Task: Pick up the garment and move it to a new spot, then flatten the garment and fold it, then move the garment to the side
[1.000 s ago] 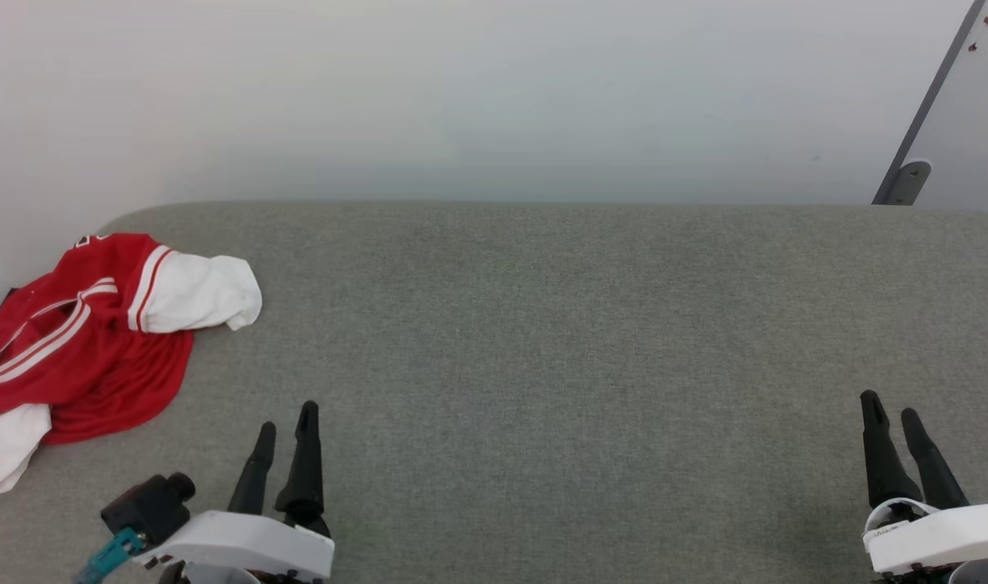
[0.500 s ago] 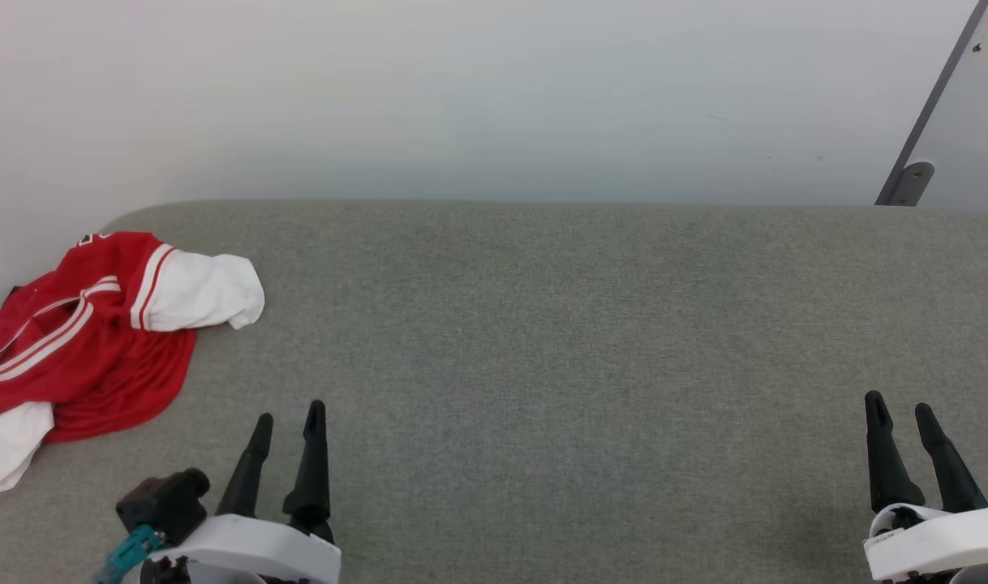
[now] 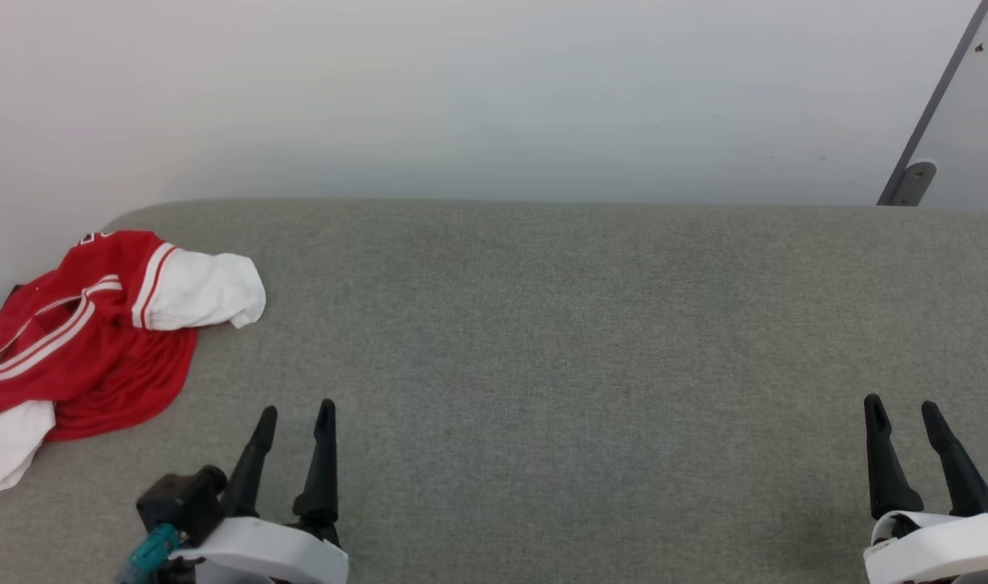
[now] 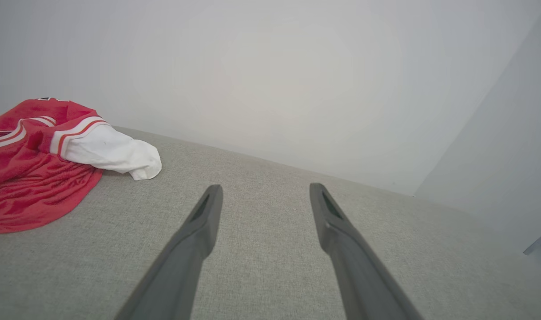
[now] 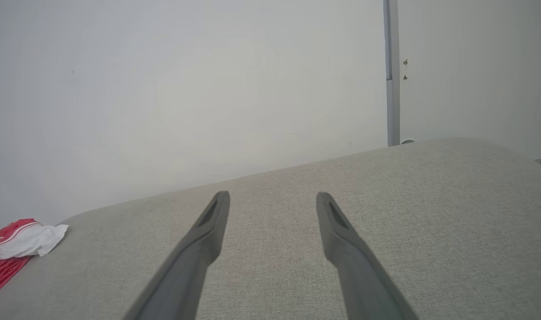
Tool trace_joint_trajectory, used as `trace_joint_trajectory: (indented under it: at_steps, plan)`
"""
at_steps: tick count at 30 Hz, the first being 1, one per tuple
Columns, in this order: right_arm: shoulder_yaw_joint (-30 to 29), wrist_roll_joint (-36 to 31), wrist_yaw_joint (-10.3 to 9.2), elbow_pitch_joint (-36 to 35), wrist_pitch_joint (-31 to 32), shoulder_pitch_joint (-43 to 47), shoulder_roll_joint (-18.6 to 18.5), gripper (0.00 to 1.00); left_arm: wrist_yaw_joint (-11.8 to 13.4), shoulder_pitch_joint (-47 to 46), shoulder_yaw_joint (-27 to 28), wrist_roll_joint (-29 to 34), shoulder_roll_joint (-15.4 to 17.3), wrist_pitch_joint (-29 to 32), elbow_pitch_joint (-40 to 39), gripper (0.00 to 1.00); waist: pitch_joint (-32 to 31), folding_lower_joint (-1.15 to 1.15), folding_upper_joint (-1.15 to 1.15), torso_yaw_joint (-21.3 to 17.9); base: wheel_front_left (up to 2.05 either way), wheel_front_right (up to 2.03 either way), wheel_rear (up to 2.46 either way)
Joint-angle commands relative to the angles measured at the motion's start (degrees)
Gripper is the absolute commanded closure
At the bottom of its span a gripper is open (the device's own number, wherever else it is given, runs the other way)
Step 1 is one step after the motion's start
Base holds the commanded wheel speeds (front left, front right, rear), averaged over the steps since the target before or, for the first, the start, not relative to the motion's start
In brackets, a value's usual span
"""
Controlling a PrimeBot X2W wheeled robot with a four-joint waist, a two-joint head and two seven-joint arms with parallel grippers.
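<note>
The garment (image 3: 88, 341), a red jersey with white sleeves and striped trim, lies crumpled at the far left of the grey fabric surface (image 3: 543, 324). It also appears at the left of the left wrist view (image 4: 39, 173) and small at the left edge of the right wrist view (image 5: 17, 244). My left gripper (image 3: 296, 412) stands open at the lower left, to the right of the garment and apart from it, nothing between its fingers. My right gripper (image 3: 902, 405) is open at the lower right, far from the garment, holding nothing.
A pale wall (image 3: 494, 97) rises right behind the surface's far edge. A grey metal post with a bracket (image 3: 908, 178) stands at the back right. The surface's back left corner is rounded, next to the garment.
Both grippers have turned a little in about the same place and their fingers have stayed fully open. The garment has not moved.
</note>
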Motion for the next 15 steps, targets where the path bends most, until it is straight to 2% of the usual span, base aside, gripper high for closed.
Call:
trace_joint_trajectory:
  at_steps: [1, 15]
  plan:
    - [-0.2, -1.3, -0.03, -0.7, -0.4, 0.0, -0.4, 0.0, -0.4, -0.8, 0.0, 1.0, 0.1, -0.5, -0.2, 0.0, 0.0, 0.0, 0.0, 0.0, 0.0, 0.0, 0.0]
    - [-0.4, -7.5, -0.03, -1.5, -1.4, 0.5, -0.7, 0.0, -1.0, -0.7, 0.0, 7.5, -0.2, -2.1, -0.1, 0.0, -0.1, 0.0, 0.0, 0.1, 0.0, 0.0, 0.0]
